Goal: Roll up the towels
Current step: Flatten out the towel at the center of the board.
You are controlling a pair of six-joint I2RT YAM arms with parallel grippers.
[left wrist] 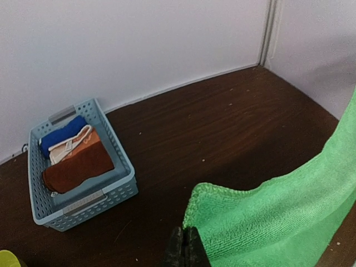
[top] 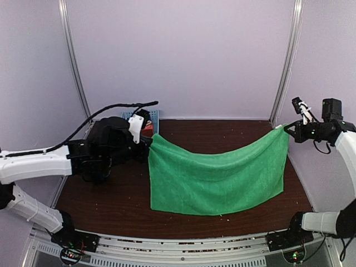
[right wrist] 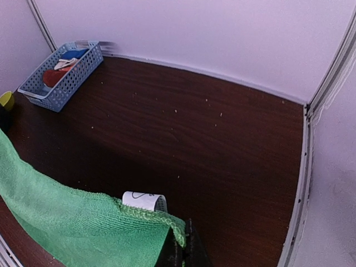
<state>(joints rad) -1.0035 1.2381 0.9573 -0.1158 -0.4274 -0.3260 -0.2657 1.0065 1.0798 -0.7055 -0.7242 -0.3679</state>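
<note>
on the left, our left gripper (top: 150,140) is pressed together on the upper left corner of the green towel (top: 217,172). the left wrist view shows its two fingers closed with the cloth edge pinched between them. just behind this arm, near the back wall, stands the blue basket (left wrist: 83,203). inside it lie the rust towel (left wrist: 78,167), a blue cloth (left wrist: 58,135) and a striped cloth (left wrist: 71,146), packed side by side. the rust towel is a compact bundle there, and we cannot tell if it is rolled or only folded. in the middle, the green towel hangs between both arms over the brown table (top: 105,200), with its top edge sagging. its lower edge comes down to the table or close to it; we cannot tell if it touches. on the right, our right gripper (top: 286,129) pinches the other upper corner, its fingers closed on the hem beside a small white tag (right wrist: 143,200). we judge the task to be at an early stage for this towel: it is lifted and spread open, not laid flat and not rolled. what is left is to lay it down and roll it, and perhaps then to handle the rust one.
</note>
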